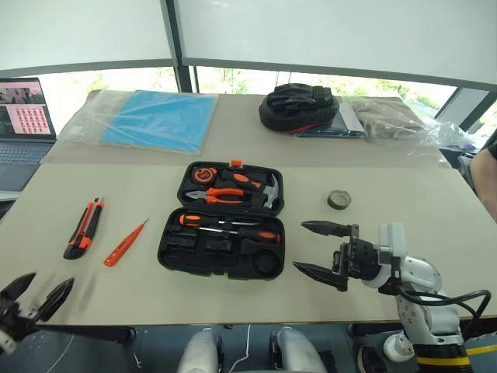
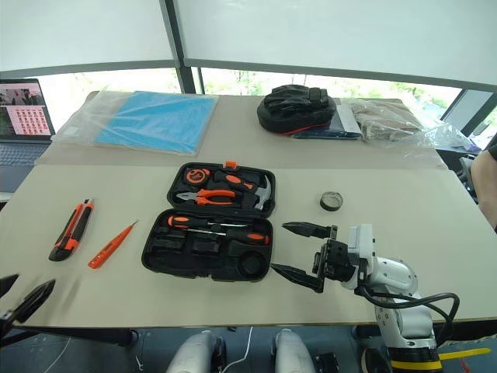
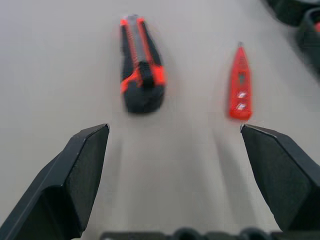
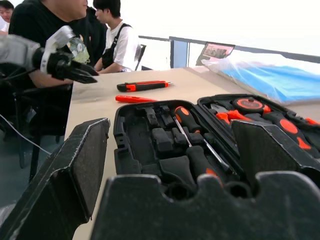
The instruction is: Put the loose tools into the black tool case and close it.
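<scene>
A: Where is the tool case (image 1: 221, 221)?

B: Open and flat in the middle of the table (image 1: 419, 194), a black plastic shell with rounded corners and moulded slots. Two screwdrivers (image 1: 229, 227) with orange-and-black handles lie side by side in the half nearer the front edge. The far half holds pliers (image 1: 225, 195), a hammer (image 1: 268, 190) and a round tape measure (image 1: 204, 174).

A: And the loose pieces?

B: The utility knife (image 1: 84, 228) and the slim orange tester (image 1: 124, 243) lie side by side toward the table's left edge, apart from each other and from the case. The dark tape roll (image 1: 338, 200) sits alone on the case's right.

A: The grippers?

B: The right gripper (image 1: 321, 252) hangs just beside the case's right front corner, pointing at it, fingers spread wide and empty. The left gripper (image 1: 35, 294) is off the table's front left corner, also spread wide and empty, aimed at the knife and tester.

A: Anything else around?

B: At the far edge, a blue sheet in clear plastic (image 1: 147, 118), a lumpy black bag with red trim (image 1: 299, 107) and a crinkled clear wrapper (image 1: 396, 120). A laptop (image 1: 23, 124) stands beyond the left edge. People sit past that side in the right wrist view. No writing is legible.
</scene>
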### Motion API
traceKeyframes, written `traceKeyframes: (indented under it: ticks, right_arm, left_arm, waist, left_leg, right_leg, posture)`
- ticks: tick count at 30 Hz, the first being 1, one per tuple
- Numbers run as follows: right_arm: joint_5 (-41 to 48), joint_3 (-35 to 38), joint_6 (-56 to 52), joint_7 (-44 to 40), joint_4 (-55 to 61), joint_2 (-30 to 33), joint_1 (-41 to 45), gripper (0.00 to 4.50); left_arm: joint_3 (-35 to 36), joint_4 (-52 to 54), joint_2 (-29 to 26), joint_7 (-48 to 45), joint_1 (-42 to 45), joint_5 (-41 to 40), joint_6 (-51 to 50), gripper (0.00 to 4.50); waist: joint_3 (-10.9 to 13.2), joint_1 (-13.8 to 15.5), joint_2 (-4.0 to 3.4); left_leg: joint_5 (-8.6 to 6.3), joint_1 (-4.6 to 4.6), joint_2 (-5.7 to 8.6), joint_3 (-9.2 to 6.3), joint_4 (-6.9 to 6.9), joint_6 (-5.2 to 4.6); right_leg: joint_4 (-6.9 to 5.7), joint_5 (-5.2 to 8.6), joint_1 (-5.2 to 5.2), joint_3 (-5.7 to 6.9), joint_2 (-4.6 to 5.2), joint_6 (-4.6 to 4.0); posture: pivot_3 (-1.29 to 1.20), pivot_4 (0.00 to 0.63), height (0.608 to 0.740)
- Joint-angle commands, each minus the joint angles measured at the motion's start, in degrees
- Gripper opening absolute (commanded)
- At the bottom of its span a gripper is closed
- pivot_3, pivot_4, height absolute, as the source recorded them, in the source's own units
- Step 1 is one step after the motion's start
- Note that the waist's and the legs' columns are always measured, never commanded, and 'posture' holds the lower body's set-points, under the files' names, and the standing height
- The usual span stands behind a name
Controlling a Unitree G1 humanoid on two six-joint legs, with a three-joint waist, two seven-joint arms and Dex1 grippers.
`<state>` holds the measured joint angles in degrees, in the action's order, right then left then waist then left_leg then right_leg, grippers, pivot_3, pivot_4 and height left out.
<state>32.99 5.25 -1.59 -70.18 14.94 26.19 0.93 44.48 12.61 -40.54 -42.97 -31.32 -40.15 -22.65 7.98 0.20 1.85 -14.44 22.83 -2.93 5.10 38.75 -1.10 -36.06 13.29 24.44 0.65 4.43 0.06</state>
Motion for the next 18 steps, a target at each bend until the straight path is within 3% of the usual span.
traceKeyframes:
  ticks: [1,5,11,14,18]
  right_arm:
    - [1.18,-1.57,0.79,1.25,4.46,-0.47,2.82,4.47]
    - [1.01,-3.61,-0.17,3.20,5.49,-1.07,5.80,4.47]
    - [0.21,-5.74,-0.26,5.63,5.69,-1.34,8.08,4.47]
    - [0.14,-6.26,-0.27,6.56,6.23,-1.14,7.90,4.50]
    - [-0.63,-7.15,0.24,6.58,7.47,0.18,6.59,4.50]
  left_arm:
    - [-5.83,6.02,-8.33,5.93,5.53,-1.95,-15.70,4.50]
    - [-11.11,7.63,-11.45,10.57,12.91,-2.52,-25.23,4.50]
    - [-22.09,2.75,-11.43,14.42,21.74,4.32,-29.43,4.50]
    - [-24.86,1.56,-10.82,14.65,24.32,6.14,-29.84,3.81]
    - [-26.56,-0.04,-9.75,12.04,26.34,7.10,-28.18,2.24]
  waist:
    - [0.02,0.01,-0.02]
    - [0.05,-0.34,-0.07]
    - [0.08,-0.58,-0.06]
    - [0.13,-0.37,-0.17]
    - [0.14,0.32,-0.21]
  left_leg:
    - [0.00,-0.01,0.01,0.00,0.00,0.00]
    - [0.01,-0.02,0.03,0.02,-0.04,0.01]
    - [-0.04,-0.02,0.10,-0.01,-0.12,0.10]
    - [-0.05,-0.08,0.11,0.00,-0.13,0.11]
    - [-0.04,-0.20,0.11,-0.01,-0.12,0.13]
  right_leg:
    - [-0.02,-0.01,-0.01,0.00,0.00,-0.01]
    - [-0.03,-0.30,0.00,-0.02,-0.06,0.28]
    - [-0.05,-0.29,0.01,-0.02,-0.10,0.27]
    - [-0.07,-0.29,-0.04,-0.02,-0.06,0.26]
    - [-0.07,-0.28,-0.15,-0.01,-0.04,0.26]
  posture:
    - [0.00,0.150,0.740]
    - [0.00,0.150,0.740]
    - [0.00,0.150,0.740]
    - [0.00,0.150,0.740]
    - [0.00,0.150,0.740]
